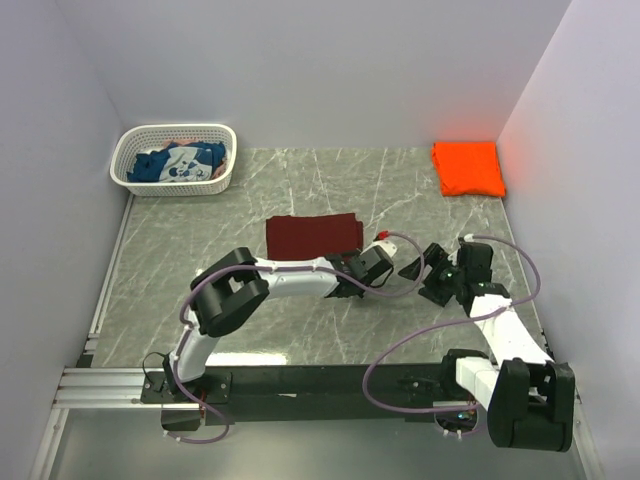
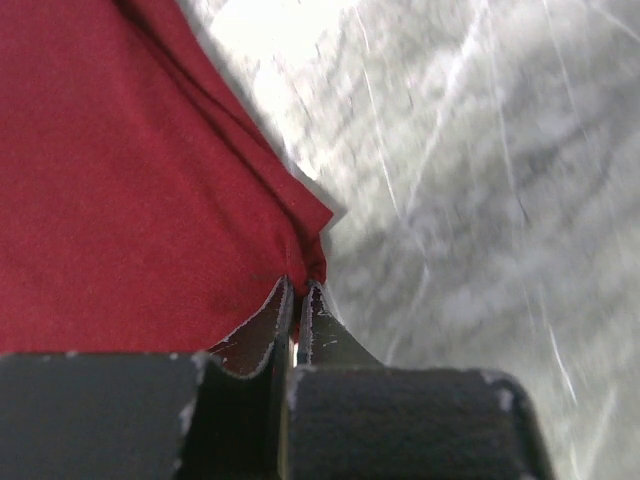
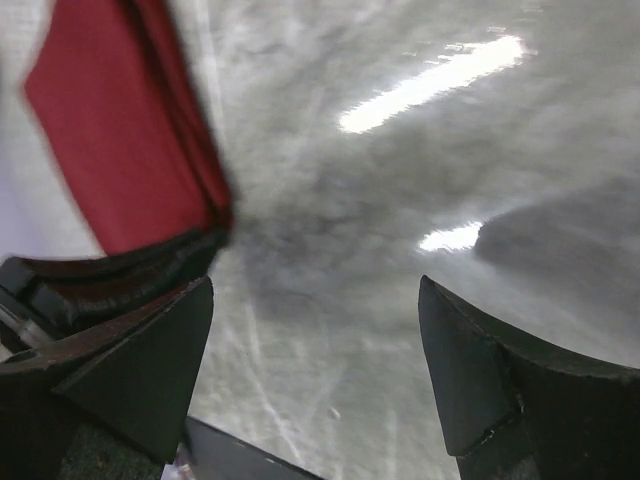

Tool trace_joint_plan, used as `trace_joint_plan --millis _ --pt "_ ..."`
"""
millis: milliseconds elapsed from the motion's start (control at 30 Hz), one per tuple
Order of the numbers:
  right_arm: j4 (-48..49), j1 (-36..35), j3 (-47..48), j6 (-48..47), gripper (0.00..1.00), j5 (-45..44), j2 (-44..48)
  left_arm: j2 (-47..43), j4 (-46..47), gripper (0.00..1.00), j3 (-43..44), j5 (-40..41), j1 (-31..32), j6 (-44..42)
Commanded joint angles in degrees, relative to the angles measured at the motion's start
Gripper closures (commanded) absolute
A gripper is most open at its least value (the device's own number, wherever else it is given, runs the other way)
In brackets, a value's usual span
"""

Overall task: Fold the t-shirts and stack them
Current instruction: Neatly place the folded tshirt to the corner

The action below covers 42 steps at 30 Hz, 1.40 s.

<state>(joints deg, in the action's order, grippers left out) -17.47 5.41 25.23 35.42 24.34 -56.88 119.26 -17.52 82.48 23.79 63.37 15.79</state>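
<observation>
Both arms, left arm (image 1: 295, 272) and right arm (image 1: 500, 325), come up from the near edge and reach over the middle of the grey worktop (image 1: 280, 335)

Maroon t-shirt (image 1: 313, 236) lies flat mid-worktop as a tidy rectangle, looks folded at least once. Basket (image 1: 172, 186) in the far left corner holds the blue t-shirt (image 1: 180, 162), crumpled, not yet folded, parked out of the way. Orange t-shirt (image 1: 468, 168) sits folded in the far right corner, likely the base of the stack, well apart from the maroon one

Left claw (image 2: 298, 295) is clamped on the near right corner of the maroon t-shirt, cloth pinched at the tips, the rest spreading left and far from it. Corner grip reads as set-up for another fold or a drag toward the orange one, can't tell which

Right claw (image 3: 315, 360) has fingers wide apart, only bare worktop between. It hangs just right of that corner, maroon edge to its left, probably ready for a second hold
</observation>
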Motion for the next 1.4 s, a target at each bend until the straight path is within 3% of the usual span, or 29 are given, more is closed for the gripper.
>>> trace_joint_plan --millis 0,233,467,567,767,967,1000,1067,1133,1267,1300,1367 --pt "12.88 0.30 -3.77 5.96 0.11 8.43 -1.82 -6.75 1.35 0.99 -2.49 -4.54 0.35 1.26" --pt "29.58 -0.05 -5.90 15.72 0.10 13.54 -12.80 -12.21 2.05 0.99 -5.04 -6.30 0.43 2.14" --pt "45.04 -5.14 -3.01 24.16 0.11 17.59 -29.83 -13.88 2.84 0.99 -6.45 -7.70 0.35 2.93" --pt "49.62 -10.06 -0.64 27.50 0.12 17.32 -35.46 -14.14 3.01 0.99 -6.63 -7.80 0.43 3.02" --pt "49.39 -17.36 6.30 28.83 0.18 14.69 -43.74 -14.32 3.45 0.99 -6.80 -8.50 0.35 3.54" --pt "43.94 -20.61 10.53 25.15 0.48 12.93 -47.44 -14.32 3.63 0.98 -6.80 -9.11 0.35 5.03" --pt "42.80 -20.88 10.97 24.27 0.60 12.67 -47.27 -14.23 3.54 0.97 -6.72 -9.11 0.35 5.30" --pt "38.32 -21.58 12.37 21.20 0.74 11.53 -46.48 -13.88 3.28 0.95 -6.19 -8.32 0.26 6.27" --pt "33.42 -21.84 13.52 19.17 0.97 10.30 -44.99 -13.36 2.49 0.91 -5.23 -8.41 -0.09 6.97" --pt "24.35 -21.85 16.59 12.24 1.00 5.56 -42.35 -12.65 1.35 0.72 -3.91 -9.46 -1.06 7.76" --pt "22.68 -21.76 17.39 11.00 1.00 4.85 -41.82 -12.74 1.09 0.61 -3.64 -9.55 -1.15 7.76" --pt "17.75 -21.58 20.28 7.41 1.00 3.09 -40.68 -13.18 -0.84 0.49 -2.76 -9.20 -1.85 8.11"
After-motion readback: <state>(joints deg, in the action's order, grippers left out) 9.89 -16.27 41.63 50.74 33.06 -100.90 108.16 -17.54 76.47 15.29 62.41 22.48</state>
